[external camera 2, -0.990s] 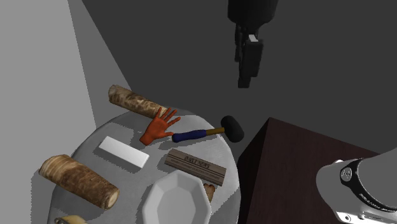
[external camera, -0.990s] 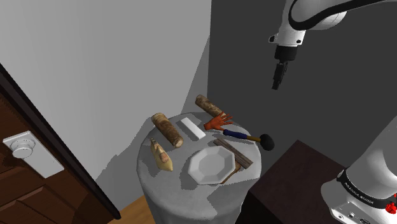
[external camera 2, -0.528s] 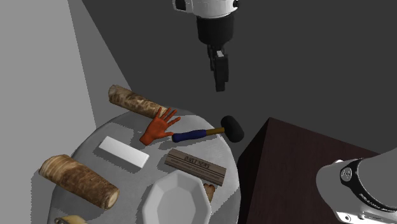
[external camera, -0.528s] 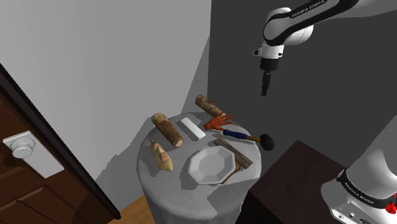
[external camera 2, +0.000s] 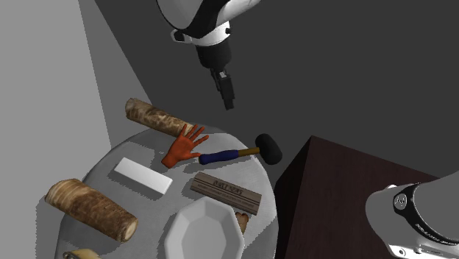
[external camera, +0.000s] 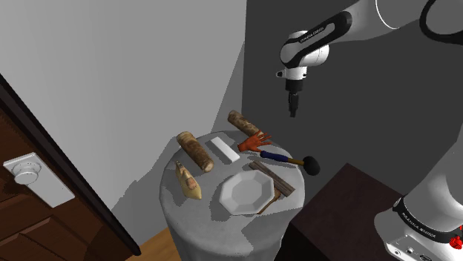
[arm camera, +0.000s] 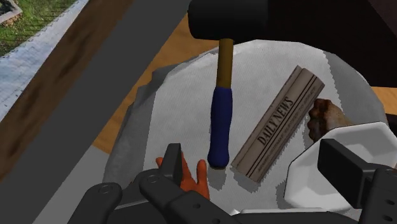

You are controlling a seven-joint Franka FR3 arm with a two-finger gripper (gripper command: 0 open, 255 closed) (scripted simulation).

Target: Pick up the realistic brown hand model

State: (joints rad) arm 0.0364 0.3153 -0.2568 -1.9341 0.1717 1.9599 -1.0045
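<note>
Hand model [external camera 2: 184, 147] is lying untouched near the table's [external camera 2: 176, 195] wall-side edge, beside the hammer [external camera 2: 232, 153]. We are hovering well above it, fingers [arm camera: 347, 167] spread apart and gripping nothing. Descending, grasping and lifting are all remaining.

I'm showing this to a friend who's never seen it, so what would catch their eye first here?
The orange-red hand model stands out most, lying fingers spread on the round grey table beside a blue-handled mallet. Above the table hangs the black gripper, open, touching nothing.
</note>
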